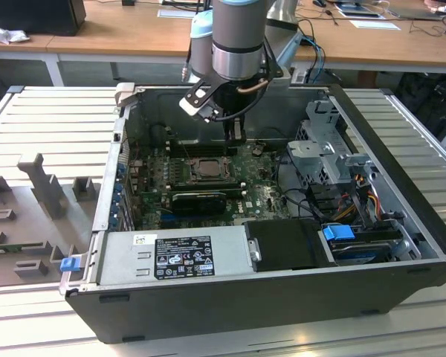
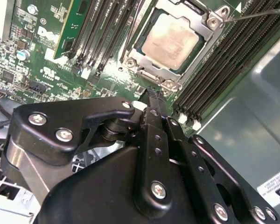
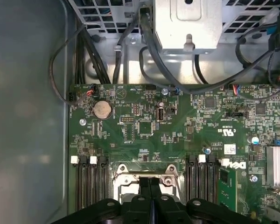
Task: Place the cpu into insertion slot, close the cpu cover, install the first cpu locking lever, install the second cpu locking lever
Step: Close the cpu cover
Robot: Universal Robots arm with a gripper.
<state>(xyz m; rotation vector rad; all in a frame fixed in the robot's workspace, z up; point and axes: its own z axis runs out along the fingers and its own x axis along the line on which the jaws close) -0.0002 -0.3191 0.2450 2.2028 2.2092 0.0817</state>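
The cpu (image 2: 170, 39), a pale silver square, lies in the insertion slot (image 1: 208, 169) on the green motherboard. The cpu cover (image 2: 151, 74), a metal frame with a square window, lies down over the cpu's edges. A thin wire locking lever (image 2: 256, 14) sticks out from one corner of the socket. My gripper (image 1: 236, 134) hangs just above the socket's far side in the exterior view. Its black fingers are shut together with nothing between them. In both wrist views the gripper (image 2: 152, 98) (image 3: 149, 183) has its tip at the edge of the cover (image 3: 147, 173).
The open computer case holds a grey power supply box (image 1: 175, 253) at the front. A black ribbed card (image 1: 199, 199) lies near the socket, and a metal drive cage (image 1: 323, 152) with cables is on the exterior view's right. Long black memory slots (image 2: 219, 65) flank the socket. A grey fixture tray (image 1: 30, 208) lies outside.
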